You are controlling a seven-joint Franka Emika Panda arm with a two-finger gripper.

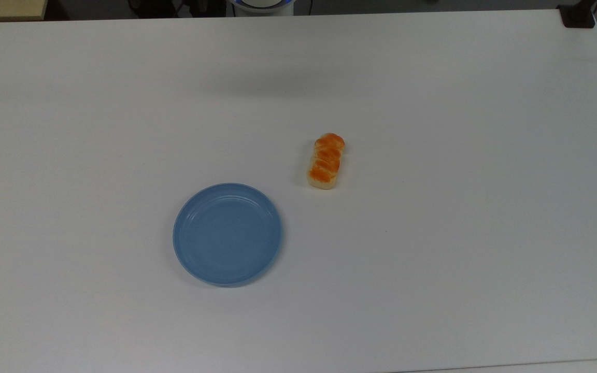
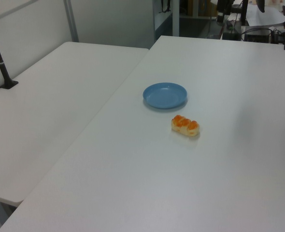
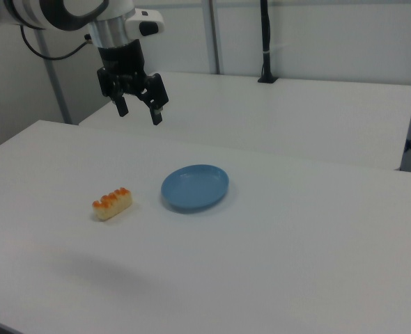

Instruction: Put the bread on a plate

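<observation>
The bread [image 1: 325, 161] is a small braided bun with an orange-brown top and pale sides, lying flat on the white table [image 1: 433, 259]. In the left view the bread [image 2: 185, 125] lies just in front of the plate [image 2: 165, 95]. The light-blue round plate [image 1: 227, 233] lies apart from the bun with nothing on it. In the right view my gripper [image 3: 139, 113] hangs open high above the table, well above the bread [image 3: 112, 203] and the plate [image 3: 194, 187]. Nothing is between its fingers.
A second white table [image 2: 50, 101] adjoins on the left view's left, with a black post [image 2: 0, 63] clamped to it. Another black post [image 3: 265, 42] stands at the back of the right view. Dark equipment [image 2: 249, 19] sits past the table's far end.
</observation>
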